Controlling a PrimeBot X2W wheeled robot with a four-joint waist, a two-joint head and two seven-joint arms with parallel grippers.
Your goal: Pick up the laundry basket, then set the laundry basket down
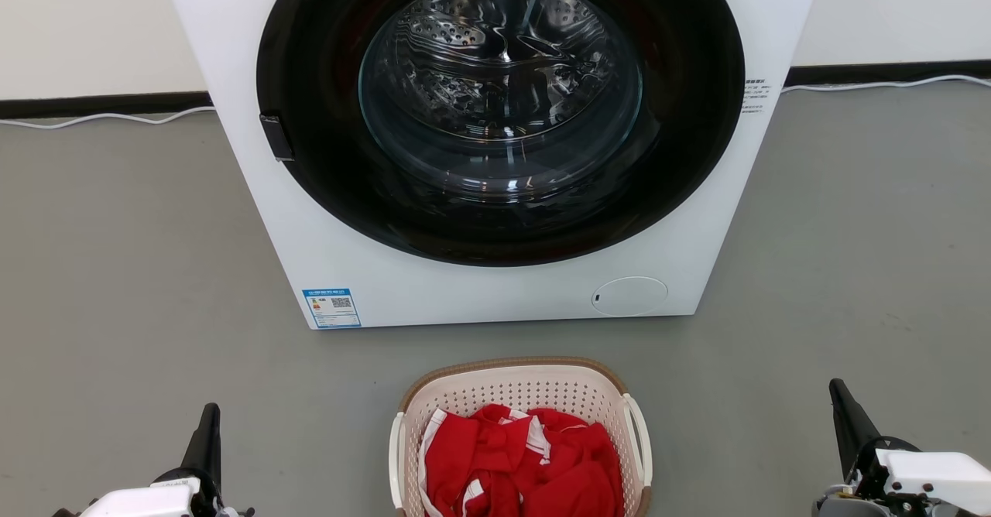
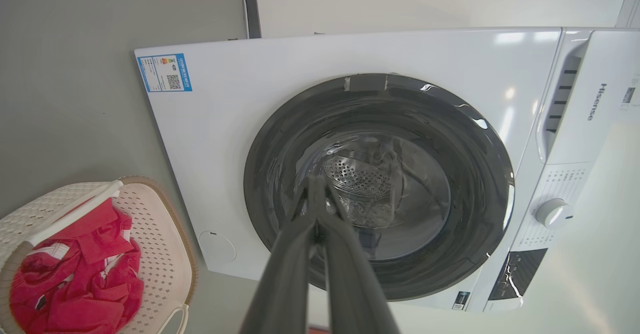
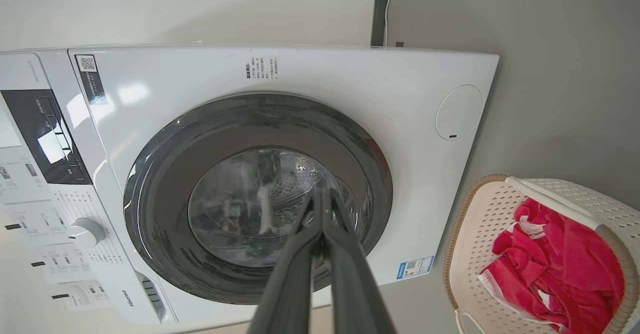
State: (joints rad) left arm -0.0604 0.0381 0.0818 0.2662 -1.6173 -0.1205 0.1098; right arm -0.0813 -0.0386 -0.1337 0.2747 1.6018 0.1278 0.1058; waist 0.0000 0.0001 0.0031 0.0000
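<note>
1. The laundry basket (image 1: 520, 393), cream, perforated, brown-rimmed, with white side handles, holds red clothes (image 1: 520, 463).
2. It sits on the floor (image 1: 139, 285) before the washer (image 1: 495, 292).
3. Left gripper (image 2: 317, 186) and right gripper (image 3: 322, 196) are pinched together, holding nothing.

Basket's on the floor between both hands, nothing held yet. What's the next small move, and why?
Probably open both hands and bring them inward toward the white side handles. The laundry basket sits centred before the washer, while the left hand and right hand flank it well apart, fingers closed.
</note>
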